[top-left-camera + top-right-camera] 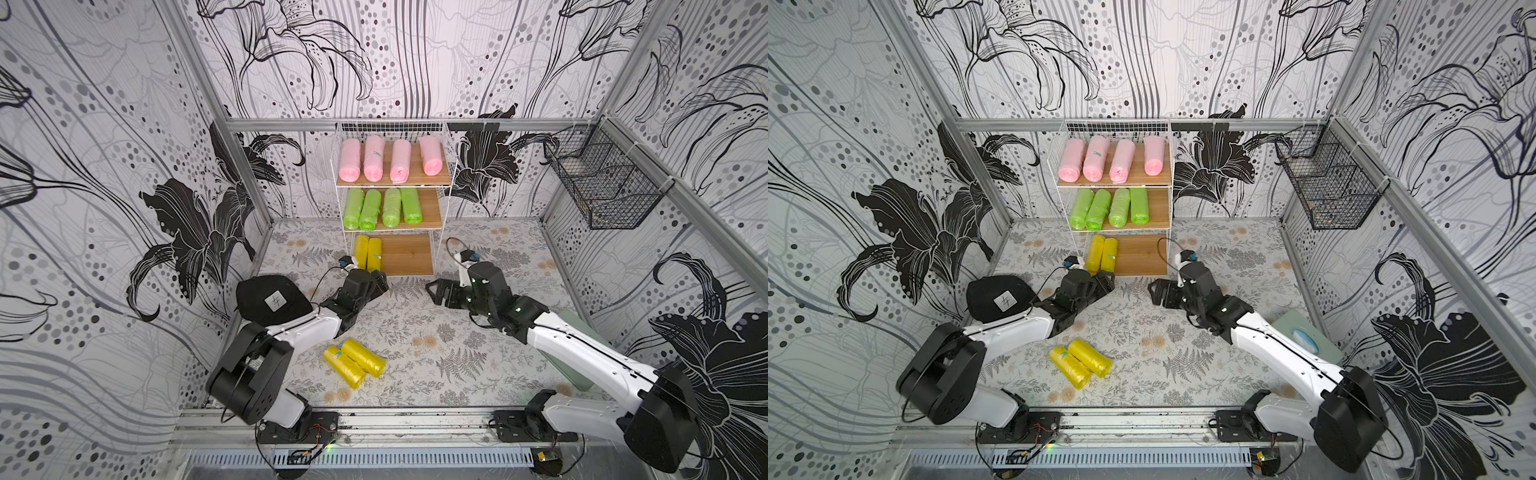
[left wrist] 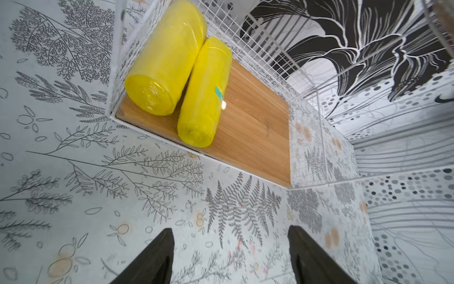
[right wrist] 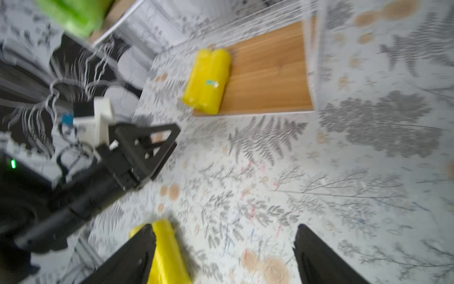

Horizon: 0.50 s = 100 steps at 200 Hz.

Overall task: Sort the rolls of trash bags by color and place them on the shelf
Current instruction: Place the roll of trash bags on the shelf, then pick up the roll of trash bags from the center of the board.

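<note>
The shelf [image 1: 409,254] [image 1: 1142,254] stands at the back of the table. Several pink rolls [image 1: 374,160] lie on its top board and several light green rolls [image 1: 370,210] on the middle one. Two yellow rolls [image 1: 368,253] [image 2: 169,59] [image 3: 207,81] rest side by side at the left of the bottom board. Two more yellow rolls [image 1: 353,363] [image 1: 1079,363] lie on the table near the front. My left gripper [image 1: 380,278] [image 2: 231,228] is open and empty, just in front of the shelved yellow rolls. My right gripper [image 1: 434,293] [image 3: 225,225] is open and empty, before the shelf's right side.
A black wire basket [image 1: 602,183] hangs on the right wall. A black pad with a white label [image 1: 272,299] lies by the left wall behind my left arm. A pale green board [image 1: 1304,336] lies under my right arm. Patterned walls enclose the table.
</note>
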Tool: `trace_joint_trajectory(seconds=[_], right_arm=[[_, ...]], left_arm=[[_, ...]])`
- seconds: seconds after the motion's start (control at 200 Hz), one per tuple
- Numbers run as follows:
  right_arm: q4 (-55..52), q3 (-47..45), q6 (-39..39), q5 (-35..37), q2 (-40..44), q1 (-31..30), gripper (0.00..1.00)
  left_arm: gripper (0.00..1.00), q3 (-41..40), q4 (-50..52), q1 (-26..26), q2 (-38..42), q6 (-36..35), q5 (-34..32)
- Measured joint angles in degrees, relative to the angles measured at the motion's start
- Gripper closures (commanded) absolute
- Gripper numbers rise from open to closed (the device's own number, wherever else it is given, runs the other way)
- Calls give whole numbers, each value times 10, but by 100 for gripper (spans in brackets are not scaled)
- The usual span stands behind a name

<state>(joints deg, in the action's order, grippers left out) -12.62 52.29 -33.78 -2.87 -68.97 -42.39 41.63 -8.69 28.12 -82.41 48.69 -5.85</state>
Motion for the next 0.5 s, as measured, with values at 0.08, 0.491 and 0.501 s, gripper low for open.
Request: trace_joint_trajectory(seconds=[0.08,0.491,0.501], right_arm=[[-23,6,52,-5,-12,-68,11],[43,3,146,-6,-197,-277,15],[46,3,147,-6,-201,-278,15]], left_arm=[[25,0,57,-15,49,-21,30],[25,2,209,-146,144,-81,89],[25,2,210,-147,144,-81,90]])
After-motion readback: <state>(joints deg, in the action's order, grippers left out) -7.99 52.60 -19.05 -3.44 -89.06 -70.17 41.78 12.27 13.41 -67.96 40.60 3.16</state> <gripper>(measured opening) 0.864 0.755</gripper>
